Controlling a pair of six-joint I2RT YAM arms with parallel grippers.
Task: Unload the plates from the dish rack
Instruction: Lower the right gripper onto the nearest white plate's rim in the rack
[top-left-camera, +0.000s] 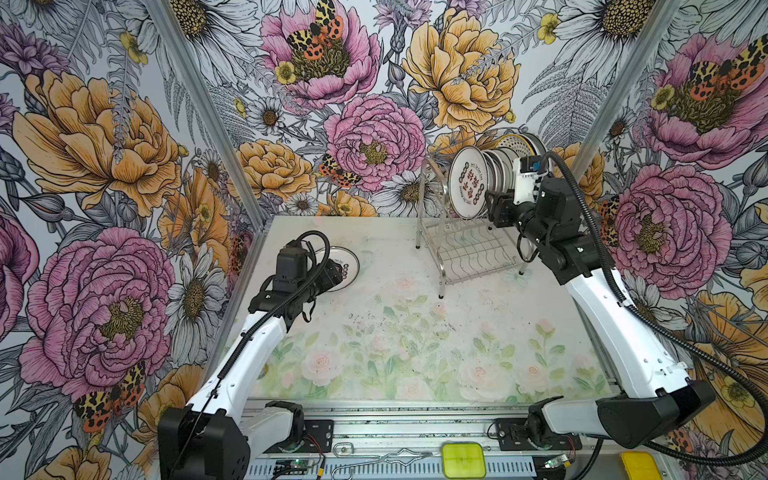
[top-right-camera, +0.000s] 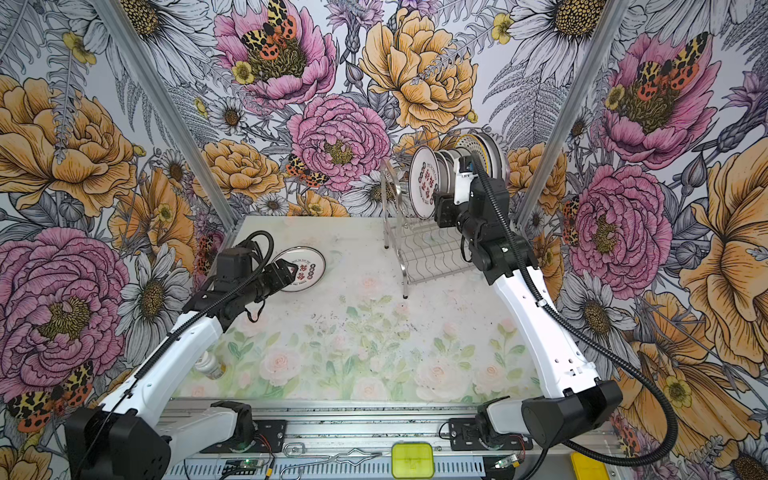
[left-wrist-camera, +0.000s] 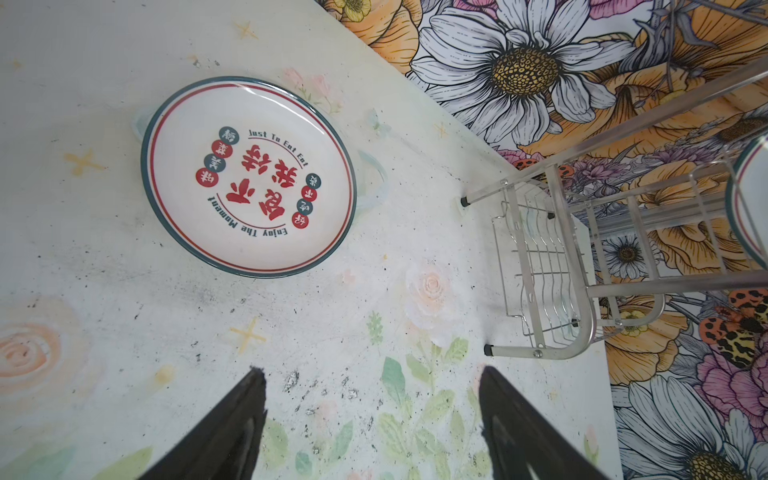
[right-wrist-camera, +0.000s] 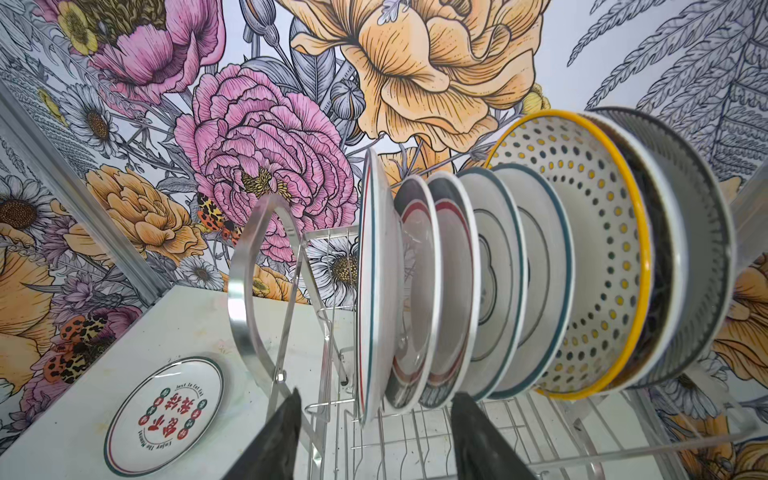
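Note:
The steel dish rack (top-left-camera: 469, 249) (top-right-camera: 424, 253) (right-wrist-camera: 266, 291) stands at the back right of the table. On its upper level several plates stand on edge. The front one (top-left-camera: 467, 187) (top-right-camera: 424, 183) (right-wrist-camera: 374, 291) bears red characters, and a dotted yellow-rimmed plate (right-wrist-camera: 582, 257) stands further back. My right gripper (top-left-camera: 496, 205) (right-wrist-camera: 375, 392) is open, its jaws either side of the lower edges of the front plates, gripping nothing. Another red-character plate (top-left-camera: 345, 266) (top-right-camera: 307, 268) (left-wrist-camera: 249, 176) (right-wrist-camera: 164, 409) lies flat at the table's back left. My left gripper (top-left-camera: 334, 274) (left-wrist-camera: 370, 374) hovers open and empty beside it.
Floral walls close in the table at the back and on both sides. A small white bottle (top-right-camera: 210, 365) lies by the left arm. A yellow-green box (top-left-camera: 463, 459) and wire hooks (top-left-camera: 374, 457) sit on the front rail. The rack's lower grid (left-wrist-camera: 548, 282) holds nothing.

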